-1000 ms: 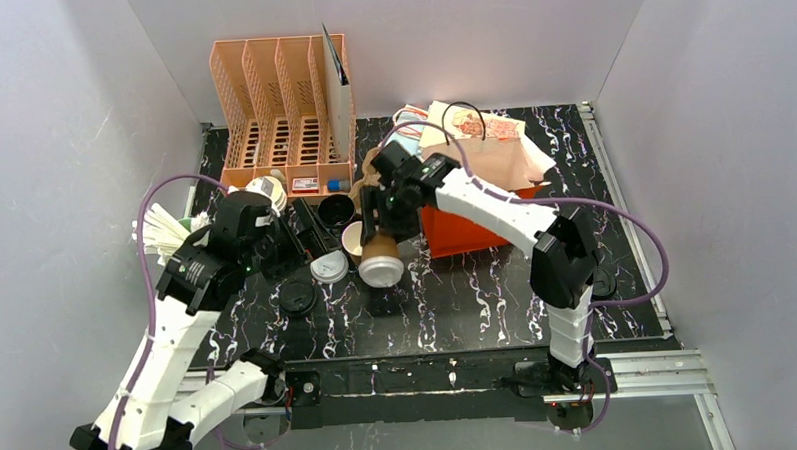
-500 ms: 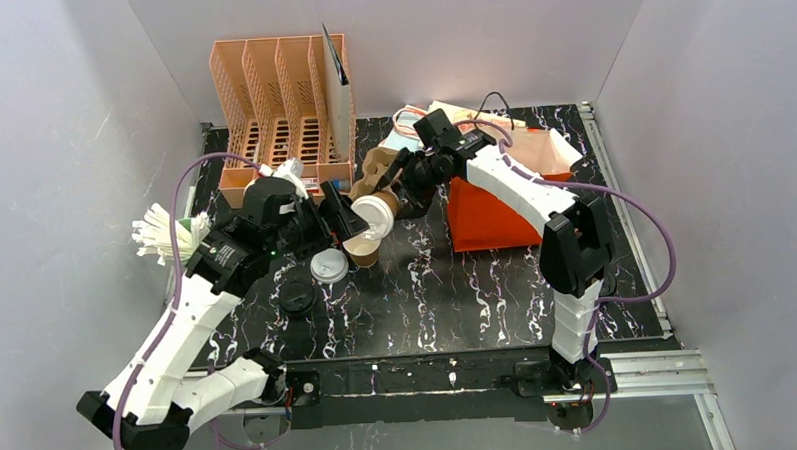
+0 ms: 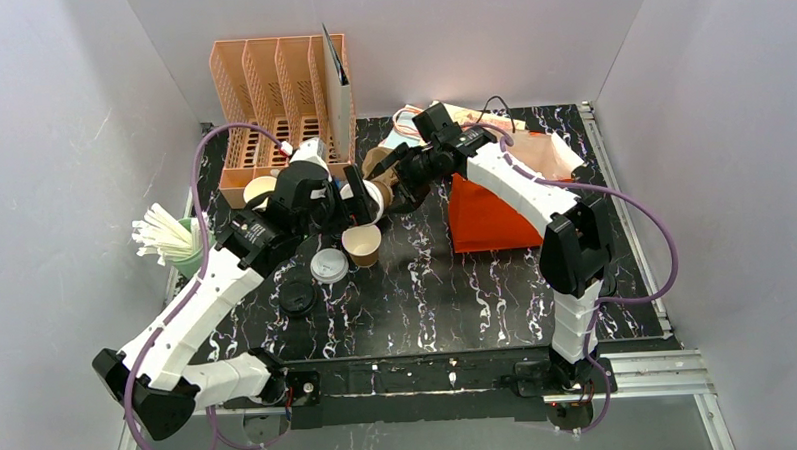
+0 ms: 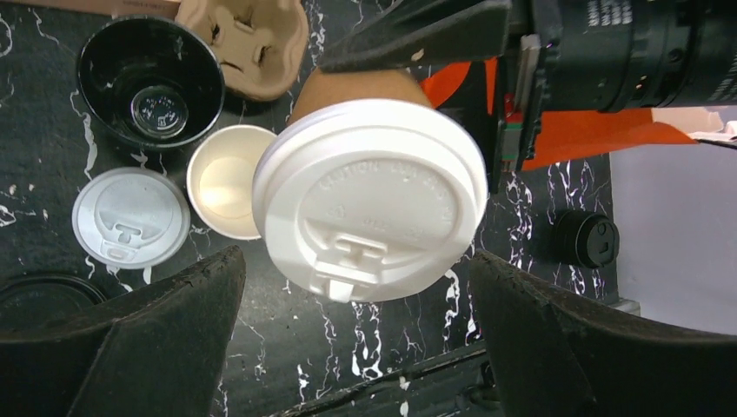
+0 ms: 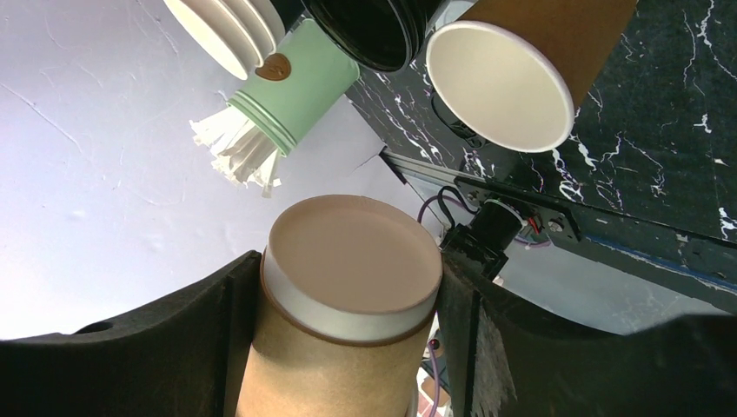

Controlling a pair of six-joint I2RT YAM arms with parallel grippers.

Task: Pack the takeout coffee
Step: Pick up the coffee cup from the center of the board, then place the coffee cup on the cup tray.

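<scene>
Takeout coffee [image 5: 335, 373] lies sideways, clamped in right claw [image 5: 352, 261], lid [image 4: 372, 198] facing wide-apart left claw [image 4: 356, 261].

In the left wrist view the lid [image 4: 369, 198] hides nearly all of the cup [image 4: 356, 85], and its raised lettering is only partly legible. A black lid [image 4: 35, 294] is cut off at the picture's left edge. In the right wrist view the cup runs off the bottom edge, and a black cup [image 5: 374, 26] off the top.

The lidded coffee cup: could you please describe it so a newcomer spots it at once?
Start at the orange organizer at the back left; in front of it, the right gripper holds a brown paper cup off the table. Unlike the open kraft cup nearby, it wears a white lid.
</scene>
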